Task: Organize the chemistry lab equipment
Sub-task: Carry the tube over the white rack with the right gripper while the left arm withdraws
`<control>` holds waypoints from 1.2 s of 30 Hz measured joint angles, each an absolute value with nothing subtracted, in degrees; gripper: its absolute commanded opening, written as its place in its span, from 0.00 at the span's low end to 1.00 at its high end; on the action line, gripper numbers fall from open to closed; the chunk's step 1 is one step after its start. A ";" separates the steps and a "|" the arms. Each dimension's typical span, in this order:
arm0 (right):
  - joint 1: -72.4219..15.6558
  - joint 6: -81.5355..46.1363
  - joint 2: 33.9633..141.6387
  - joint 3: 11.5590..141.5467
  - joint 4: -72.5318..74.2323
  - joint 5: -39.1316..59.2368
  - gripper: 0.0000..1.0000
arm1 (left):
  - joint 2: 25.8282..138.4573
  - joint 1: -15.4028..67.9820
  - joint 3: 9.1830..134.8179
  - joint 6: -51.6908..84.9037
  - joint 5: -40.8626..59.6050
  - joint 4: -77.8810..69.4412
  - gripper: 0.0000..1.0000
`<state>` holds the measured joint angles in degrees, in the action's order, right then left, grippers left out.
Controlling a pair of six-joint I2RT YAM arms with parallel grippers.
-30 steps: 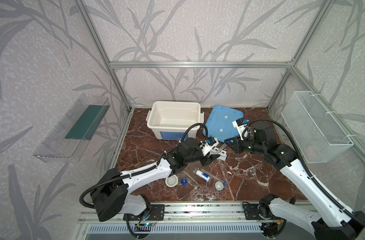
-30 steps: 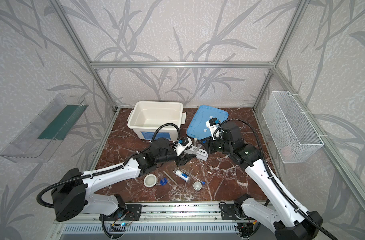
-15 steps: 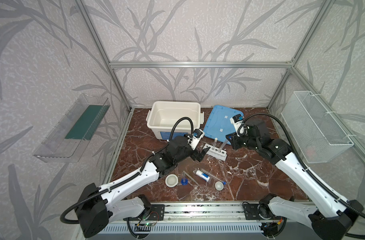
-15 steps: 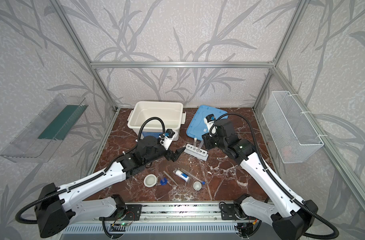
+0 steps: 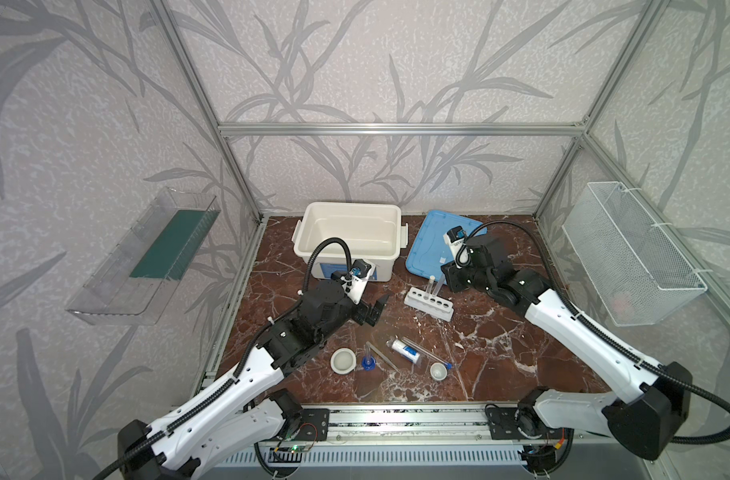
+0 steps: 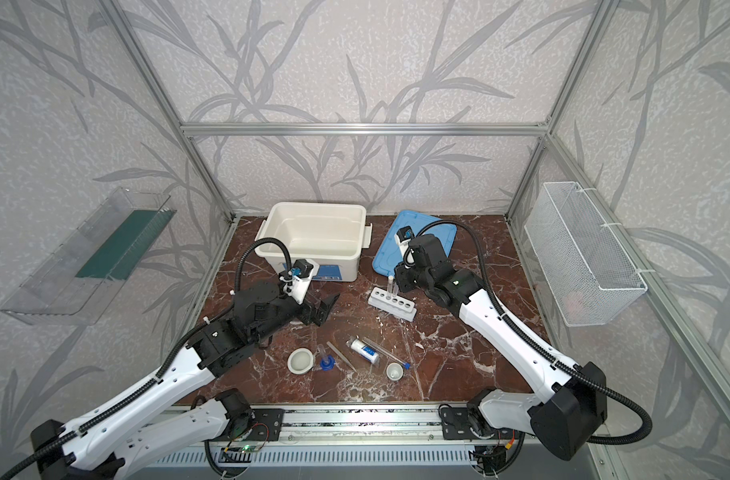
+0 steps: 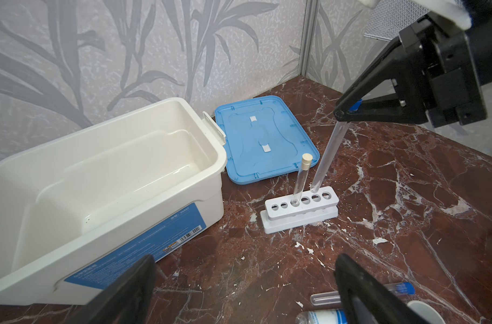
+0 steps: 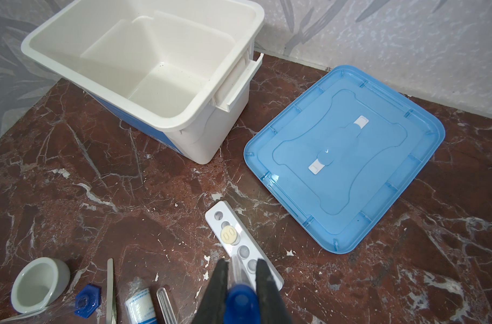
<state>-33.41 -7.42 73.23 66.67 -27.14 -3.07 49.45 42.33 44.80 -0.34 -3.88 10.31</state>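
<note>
A blue-capped test tube [image 7: 327,157] is pinched just below its cap by the right gripper [image 8: 240,266], its jaws pressed onto the glass. The tube is held tilted, its lower end brought to a hole of the white rack [image 7: 301,213], evidently so that it can be slid in; whether it has entered cannot be told. A white-capped test tube [image 7: 302,179] is stood in the rack, one empty hole away. The left gripper [image 5: 376,311] is held spread wide and empty, apart from the rack, probably so that the insertion is left unobstructed. Nearer the front edge the remaining equipment is laid loose: two white cups [image 5: 342,359], a blue-based cylinder [image 5: 368,362], tweezers [image 5: 382,356], a labelled bottle [image 5: 405,351] and a second blue-capped tube [image 5: 425,352]. Behind, the bin [image 5: 348,205] is left open, its blue lid [image 5: 430,245] laid flat beside it.
</note>
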 measured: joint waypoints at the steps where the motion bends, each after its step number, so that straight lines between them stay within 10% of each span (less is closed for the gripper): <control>1: -33.63 -7.33 73.56 66.67 -26.98 -3.46 0.07 | 48.80 42.13 44.47 -0.34 -4.10 10.55 0.99; 36: -35.90 -7.03 77.71 62.81 -22.24 -8.43 0.05 | 47.07 40.75 42.15 -0.34 -4.64 12.45 1.00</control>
